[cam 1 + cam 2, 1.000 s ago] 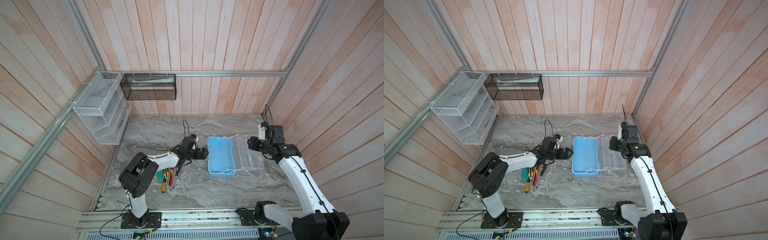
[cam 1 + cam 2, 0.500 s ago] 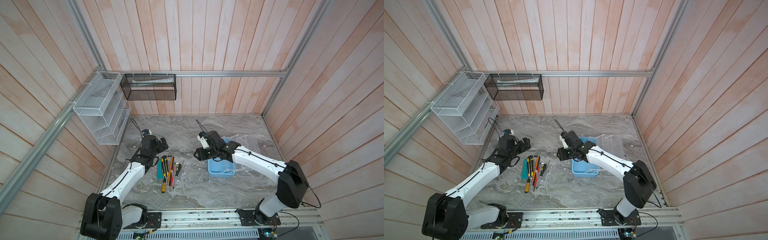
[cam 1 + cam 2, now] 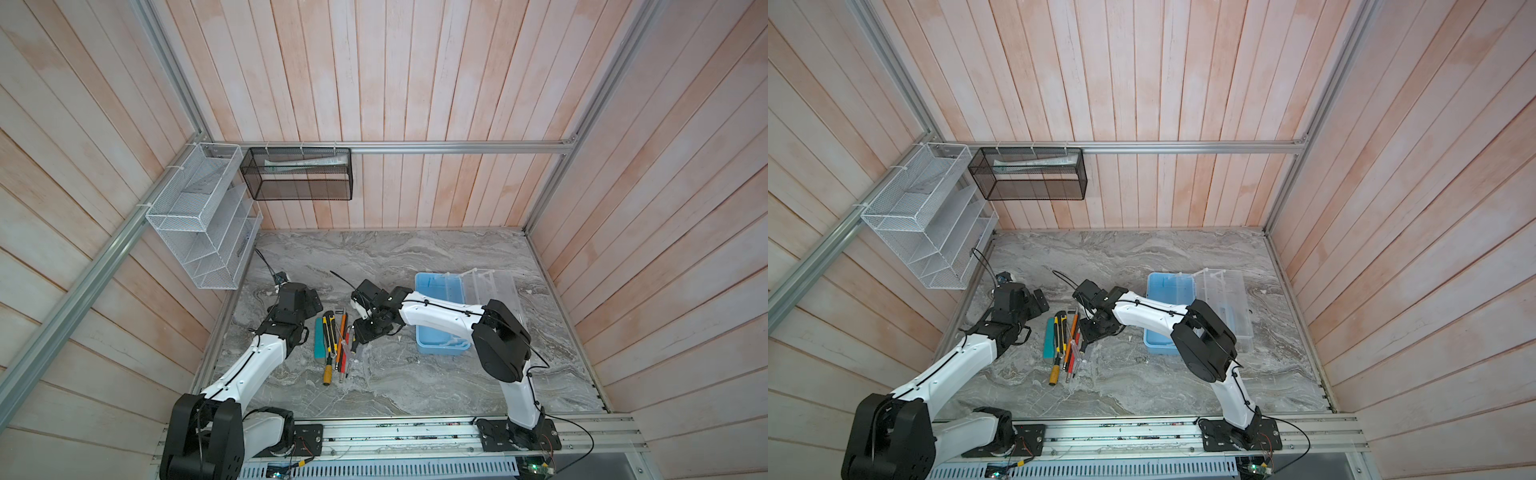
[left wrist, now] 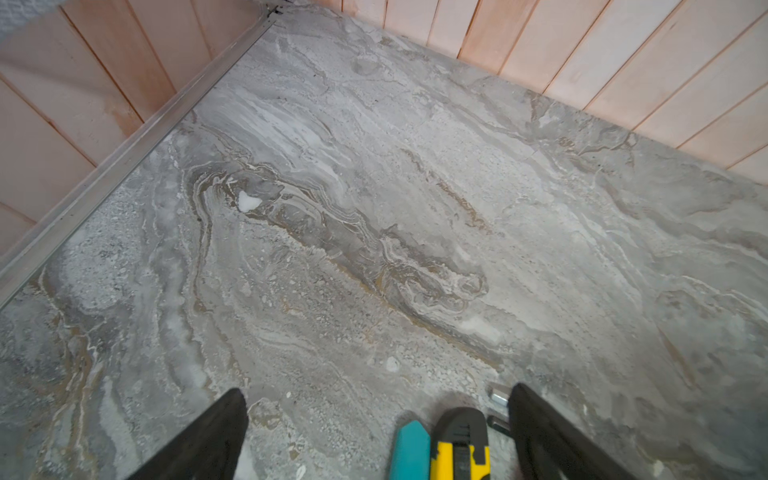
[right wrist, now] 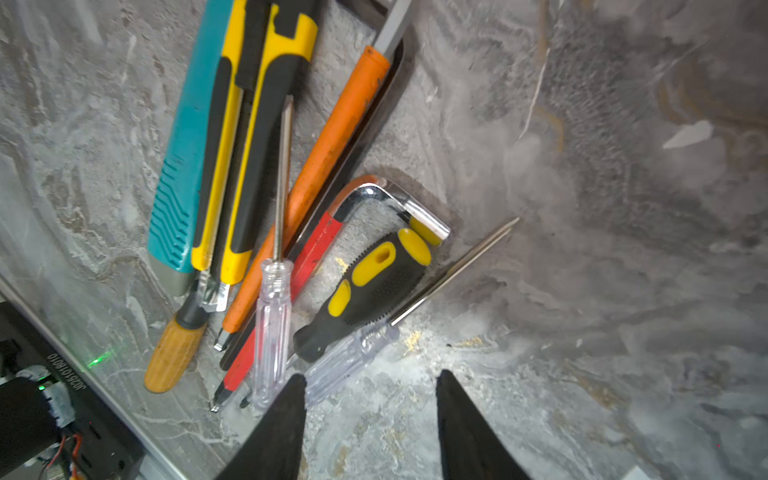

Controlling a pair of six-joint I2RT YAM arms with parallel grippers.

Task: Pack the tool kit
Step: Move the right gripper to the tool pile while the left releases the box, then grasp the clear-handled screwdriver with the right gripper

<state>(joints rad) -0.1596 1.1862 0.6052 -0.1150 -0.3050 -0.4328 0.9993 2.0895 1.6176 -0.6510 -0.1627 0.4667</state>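
The pale-blue rectangular plastic tool kit (image 3: 439, 286) lies open on the grey marbled bench (image 3: 395, 257), right of centre in both top views, its translucent clear lid (image 3: 496, 291) folded out flat to its right; the white link of the right arm (image 3: 440, 316) crosses the case's lower half; left of the case, near mid-frame, the right pincer (image 3: 357, 337) points down at the edge of a loose row of hand tools (image 3: 334, 345); in its wrist view the jaws stand partly apart over bare bench, gripping nothing, one finger (image 5: 286, 407) just beside a clear-handled screwdriver (image 5: 353, 353); beyond lie a black-and-yellow-handled screwdriver (image 5: 374, 282), a chrome hex key (image 5: 361, 189), an orange-handled tool (image 5: 332, 141), a yellow-and-black utility knife (image 5: 266, 124) and a teal utility knife (image 5: 187, 145); the left pincer (image 3: 312, 300), at the row's upper left, gapes wide and empty, both knife tips showing between its fingers (image 4: 216, 432)
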